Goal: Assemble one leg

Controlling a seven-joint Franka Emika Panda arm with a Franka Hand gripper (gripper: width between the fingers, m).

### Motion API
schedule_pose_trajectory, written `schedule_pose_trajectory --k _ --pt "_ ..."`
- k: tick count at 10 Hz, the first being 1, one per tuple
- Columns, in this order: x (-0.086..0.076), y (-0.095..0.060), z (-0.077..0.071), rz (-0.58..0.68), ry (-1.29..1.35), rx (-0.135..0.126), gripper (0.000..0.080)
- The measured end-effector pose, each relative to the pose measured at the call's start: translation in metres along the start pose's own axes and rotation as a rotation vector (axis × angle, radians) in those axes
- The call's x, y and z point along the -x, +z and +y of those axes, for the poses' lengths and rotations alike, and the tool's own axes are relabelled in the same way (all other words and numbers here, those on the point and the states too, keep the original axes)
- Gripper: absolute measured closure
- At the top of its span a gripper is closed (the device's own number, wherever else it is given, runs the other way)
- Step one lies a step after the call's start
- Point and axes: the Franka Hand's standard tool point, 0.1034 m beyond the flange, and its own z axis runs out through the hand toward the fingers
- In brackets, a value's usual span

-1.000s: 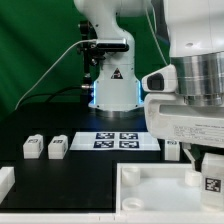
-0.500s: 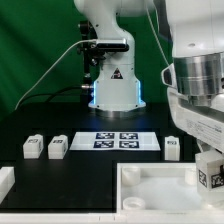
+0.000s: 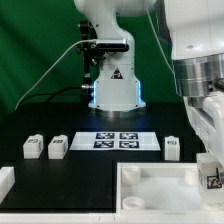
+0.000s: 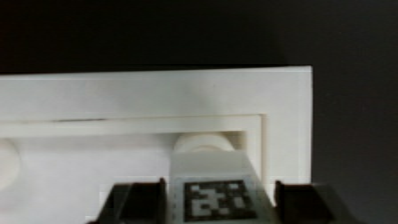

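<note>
My gripper (image 3: 211, 180) is shut on a leg (image 3: 211, 170), a small white peg with a black-and-white tag, and holds it upright over the right near corner of the white tabletop (image 3: 150, 195). In the wrist view the leg (image 4: 214, 188) sits between my dark fingers (image 4: 135, 205), just above a round corner hole (image 4: 210, 143) of the tabletop (image 4: 160, 100). Whether the leg touches the hole is hidden. Three more legs stand on the black table: two (image 3: 33, 147) (image 3: 57, 147) at the exterior view's left, one (image 3: 172, 147) at its right.
The marker board (image 3: 120, 140) lies behind the tabletop, in front of the arm's base (image 3: 112, 90). A white part (image 3: 5, 181) shows at the exterior view's left edge. A green backdrop stands behind.
The arm's wrist has turned, uncovering the leg beside the marker board. The held leg stays over the tabletop's right corner.
</note>
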Motion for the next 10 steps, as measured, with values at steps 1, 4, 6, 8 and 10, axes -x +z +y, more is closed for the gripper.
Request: schedule_pose_trajectory --k 1,4,6,8,10 --pt "0.0001 0.0001 0.0002 0.001 -0.010 -0.001 0.0427" --pt "-0.0005 -0.0063 0.0015 0.027 -0.473 -0.015 0.0180" --pt "-0.0023 -0.0050 0.0021 0.032 -0.685 -0.008 0.0156" --pt "-0.0016 -0.0010 0.0012 0.069 -1.017 0.048 0.0151" --pt "0.0012 0.0010 -0.0036 0.078 -1.085 0.055 0.0150"
